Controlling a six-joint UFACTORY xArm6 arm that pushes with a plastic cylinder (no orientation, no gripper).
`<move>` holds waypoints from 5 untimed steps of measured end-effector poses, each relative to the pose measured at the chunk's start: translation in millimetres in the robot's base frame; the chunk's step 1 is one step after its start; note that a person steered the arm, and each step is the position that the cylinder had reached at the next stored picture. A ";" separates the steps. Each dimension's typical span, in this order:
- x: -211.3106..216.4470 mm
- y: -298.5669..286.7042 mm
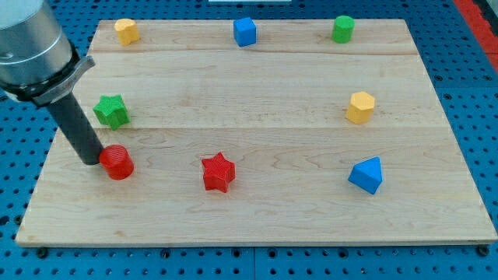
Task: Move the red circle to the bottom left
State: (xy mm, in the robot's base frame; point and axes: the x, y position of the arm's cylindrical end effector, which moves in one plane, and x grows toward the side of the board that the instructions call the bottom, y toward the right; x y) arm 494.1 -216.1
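Altogether eight blocks sit on the wooden bench (pixel 257 210): two red, two green, two yellow, two blue. The red circle (pixel 117 162) lies at the frame's lower left, on the bench but short of its bottom-left corner. My tip (pixel 91 159) is touching, or all but touching, the circle's left edge, with the dark rod slanting up and left to the grey arm body in the frame's upper left. No jaws exist on this arm, only the rod, so nothing is spread or pinched. The red star (pixel 218 172) rests to the right of the circle, well apart, at about the same height in the frame. The green star (pixel 111 110) stands just above the circle and close to the right of the rod. Along the top edge sit a yellow block (pixel 126 31) at the upper left, a blue cube (pixel 244 32) at top centre and a green block (pixel 342 29) at the upper right. A second yellow block (pixel 359 107), six-sided, lies at the middle right, and a blue triangle (pixel 366 174) lies below it at the lower right. No block lies between the circle and the bench's bottom-left corner. Blue perforated board (pixel 23 187) surrounds the bench.
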 end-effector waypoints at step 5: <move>16.1 2.0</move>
